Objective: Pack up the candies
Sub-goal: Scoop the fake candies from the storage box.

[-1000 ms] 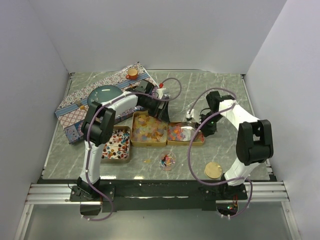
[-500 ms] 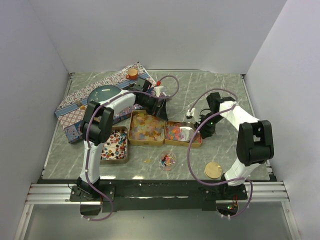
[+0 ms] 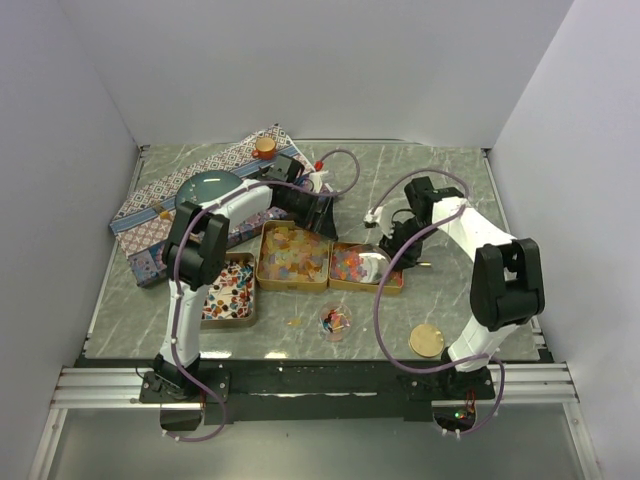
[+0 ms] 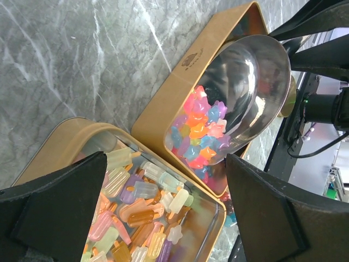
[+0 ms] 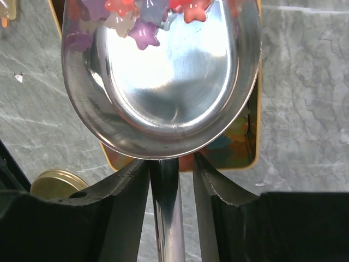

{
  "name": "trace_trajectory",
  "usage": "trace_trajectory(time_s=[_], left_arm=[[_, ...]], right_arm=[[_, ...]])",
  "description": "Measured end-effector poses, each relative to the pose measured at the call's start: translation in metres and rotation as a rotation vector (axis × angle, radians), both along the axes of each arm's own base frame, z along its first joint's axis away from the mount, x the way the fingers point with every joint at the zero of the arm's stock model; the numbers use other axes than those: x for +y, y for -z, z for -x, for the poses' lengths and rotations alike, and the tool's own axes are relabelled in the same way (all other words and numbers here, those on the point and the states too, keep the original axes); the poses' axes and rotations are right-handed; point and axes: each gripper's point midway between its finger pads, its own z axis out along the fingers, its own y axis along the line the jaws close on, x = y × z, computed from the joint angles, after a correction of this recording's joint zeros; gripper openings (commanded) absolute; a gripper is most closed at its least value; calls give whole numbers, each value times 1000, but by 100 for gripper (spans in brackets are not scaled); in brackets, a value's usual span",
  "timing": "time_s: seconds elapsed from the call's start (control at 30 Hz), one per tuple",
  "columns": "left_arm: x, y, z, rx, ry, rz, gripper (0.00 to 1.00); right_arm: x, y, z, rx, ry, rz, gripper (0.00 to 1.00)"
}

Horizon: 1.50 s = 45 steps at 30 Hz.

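Note:
Three gold tins hold the candies: red-white-black ones [image 3: 232,290] on the left, pale lolly shapes [image 3: 295,257] in the middle, and bright stars [image 3: 352,266] on the right. A steel scoop [image 3: 372,262] lies tilted in the right tin [image 5: 251,158] with a few stars [image 5: 143,30] in its bowl [image 5: 169,71]. My right gripper [image 5: 170,164] straddles the scoop's handle [image 5: 166,218]; one finger touches it and the other stands off with a gap. My left gripper [image 4: 166,158] hangs wide open and empty over the lolly candies [image 4: 136,202], at the far edge of the middle tin [image 3: 318,208].
A small clear dish [image 3: 335,321] with a few candies sits in front of the tins, and a loose piece [image 3: 294,321] lies beside it. A round gold tin [image 3: 426,341] lies near the right arm's base. A patterned cloth [image 3: 160,215] bearing a teal lid [image 3: 210,185] fills the back left.
The right gripper's jaws have spread apart around the scoop handle, and its wrist has shifted back and left. The left gripper kept its place by the tins and stayed open.

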Motion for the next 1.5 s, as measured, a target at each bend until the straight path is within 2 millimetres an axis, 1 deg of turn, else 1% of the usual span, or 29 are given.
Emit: trace_trajectory(time_s=[0.07, 0.13, 0.23, 0.37, 0.53, 0.63, 0.67, 0.7, 0.77, 0.8, 0.97, 1.23, 1.5], left_arm=[[0, 1, 0, 5, -2, 0, 97], [-1, 1, 0, 4, -2, 0, 97], [-1, 1, 0, 4, -2, -1, 97], [-1, 1, 0, 4, -2, -1, 97], [0, 1, 0, 4, -3, -2, 97], [0, 1, 0, 3, -3, -3, 97], [0, 1, 0, 3, -3, -3, 97], [0, 1, 0, 3, -4, -4, 97], [0, 2, 0, 2, -4, -6, 97], [0, 2, 0, 2, -4, -6, 97], [0, 3, 0, -2, -2, -11, 97], [1, 3, 1, 0, -1, -15, 97], [4, 4, 2, 12, -2, -22, 97]], right_arm=[[1, 1, 1, -1, -6, 7, 38], [2, 3, 2, -1, -12, 12, 37], [2, 11, 6, 7, -15, 23, 38], [2, 18, 7, 6, -5, 28, 40], [3, 25, 9, 6, 17, 29, 40], [3, 26, 8, -15, 23, 23, 28], [4, 26, 7, -24, 24, 20, 16], [5, 27, 5, -30, 25, 11, 10], [8, 27, 3, -39, 36, -4, 1], [9, 26, 2, -45, 39, -10, 0], [11, 26, 1, -61, 45, -25, 0], [22, 25, -2, -83, 36, -107, 0], [25, 23, 3, -103, 58, -196, 0]])
